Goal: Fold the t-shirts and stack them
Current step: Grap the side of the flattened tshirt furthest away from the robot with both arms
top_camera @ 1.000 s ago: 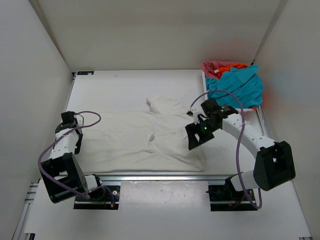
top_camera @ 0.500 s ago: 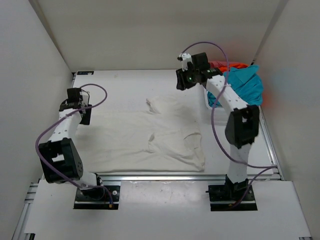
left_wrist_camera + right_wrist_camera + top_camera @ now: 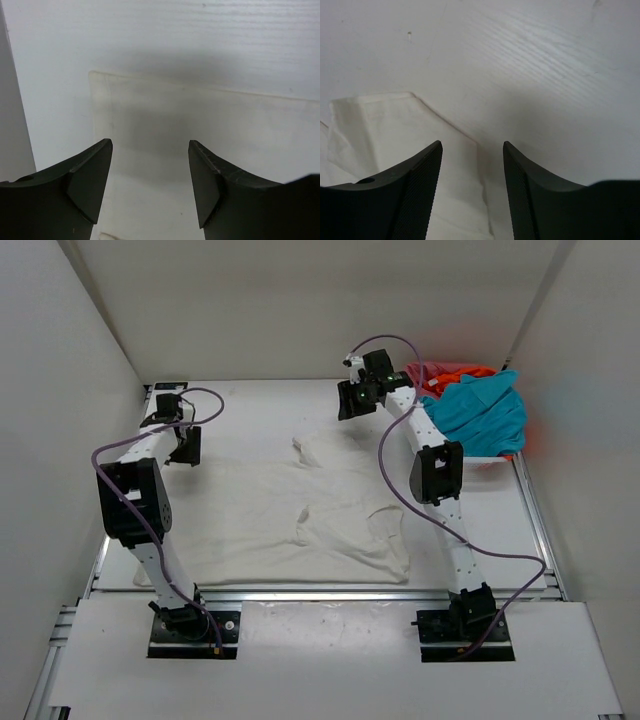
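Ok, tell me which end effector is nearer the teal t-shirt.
Right. The right end effector hovers a little left of the teal t-shirt; the left end effector is across the table, by the left corner of the white t-shirt.

walls [image 3: 300, 310]: plain white | table [image 3: 250, 410]: white, matte (faint wood grain)

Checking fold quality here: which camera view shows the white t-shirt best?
The top external view: the whole white t-shirt lies spread on the table. The left wrist view shows only one flat corner; the right wrist view only a creased corner piece.
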Controlling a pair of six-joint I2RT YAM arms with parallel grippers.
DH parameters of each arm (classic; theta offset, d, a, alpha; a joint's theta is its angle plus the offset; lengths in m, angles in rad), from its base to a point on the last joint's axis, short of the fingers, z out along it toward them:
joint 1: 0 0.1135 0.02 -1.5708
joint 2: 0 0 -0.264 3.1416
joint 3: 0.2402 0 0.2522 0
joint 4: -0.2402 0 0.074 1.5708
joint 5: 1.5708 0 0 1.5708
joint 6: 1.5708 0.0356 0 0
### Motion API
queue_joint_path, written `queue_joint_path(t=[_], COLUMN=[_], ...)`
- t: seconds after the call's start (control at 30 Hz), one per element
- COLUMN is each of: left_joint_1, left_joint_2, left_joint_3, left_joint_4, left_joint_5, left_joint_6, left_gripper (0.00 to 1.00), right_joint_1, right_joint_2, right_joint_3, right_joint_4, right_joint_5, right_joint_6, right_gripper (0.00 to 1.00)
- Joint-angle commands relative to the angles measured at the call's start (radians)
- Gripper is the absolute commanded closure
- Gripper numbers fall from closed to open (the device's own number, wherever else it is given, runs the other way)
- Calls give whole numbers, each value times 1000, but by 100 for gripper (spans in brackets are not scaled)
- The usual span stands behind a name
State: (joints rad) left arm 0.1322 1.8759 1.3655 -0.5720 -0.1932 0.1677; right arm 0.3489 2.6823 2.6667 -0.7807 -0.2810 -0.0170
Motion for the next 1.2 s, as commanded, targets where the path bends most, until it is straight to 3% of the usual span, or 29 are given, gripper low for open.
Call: queue_joint_path(t=[0.0,0.43,0.83,0.9,1.0,1.07,1.1,1.17], left_joint_1=[44,127,135,130,127,130,135,135], left_joint_2=[12,178,266,270,269,247,240,215], left_joint_3=[87,216,241,236,222,201,187,184], left_joint_4=[12,29,3,3,-12,-15,-12,-8], left_joint_5=[-8,49,93,95,124,126,129,121], left_joint_6=[-48,-112,-100,-94,-76,-68,-53,-48], left_gripper=[27,24,25,30,47,71,76,89], right_joint_1=[28,53,75,78,76,84,76,78], right_joint_2=[-23,16,30,36,31,31,31,33], right_joint_3=[-8,-82,-103,-96,-84,-67,-57,-34], right_joint_4=[-28,-63,-63,-63,-72,-69,-80,-95], right_joint_5=[-52,19,52,52,54,60,59,54], right_joint_6=[11,46,34,38,25,29,26,-18], right_gripper=[41,37,43,50,79,91,98,100])
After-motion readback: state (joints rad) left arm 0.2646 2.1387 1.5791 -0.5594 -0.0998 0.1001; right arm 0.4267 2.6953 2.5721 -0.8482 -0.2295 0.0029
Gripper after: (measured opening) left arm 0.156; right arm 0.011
